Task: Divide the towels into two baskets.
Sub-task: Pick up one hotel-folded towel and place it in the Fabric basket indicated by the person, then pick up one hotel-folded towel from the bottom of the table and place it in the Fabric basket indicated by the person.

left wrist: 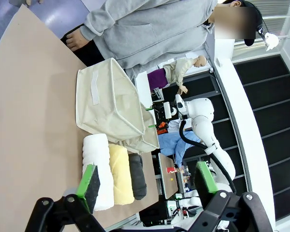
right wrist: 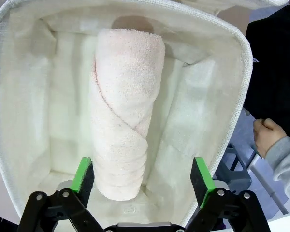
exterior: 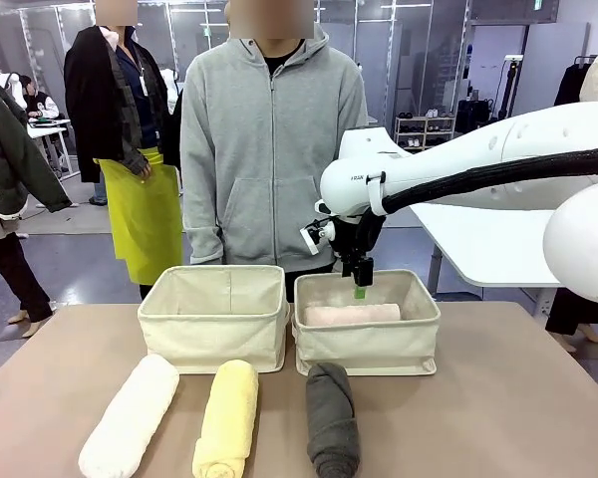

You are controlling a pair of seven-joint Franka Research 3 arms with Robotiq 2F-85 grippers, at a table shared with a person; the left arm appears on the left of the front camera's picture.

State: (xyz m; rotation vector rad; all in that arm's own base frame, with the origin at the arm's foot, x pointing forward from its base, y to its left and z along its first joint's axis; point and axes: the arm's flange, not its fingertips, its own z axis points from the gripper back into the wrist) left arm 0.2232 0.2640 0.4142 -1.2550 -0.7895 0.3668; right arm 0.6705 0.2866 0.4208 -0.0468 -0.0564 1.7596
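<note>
A pale pink towel lies rolled inside the right basket. My right gripper hangs open just above it, holding nothing. The left basket stands beside it. In front of the baskets lie a white towel, a pale yellow towel and a dark grey towel. My left gripper is open in the air, well away from the towels.
A person in a grey hoodie stands at the far side of the table behind the baskets, one hand near the right basket's rim. Other people stand farther back. A white table is behind at the right.
</note>
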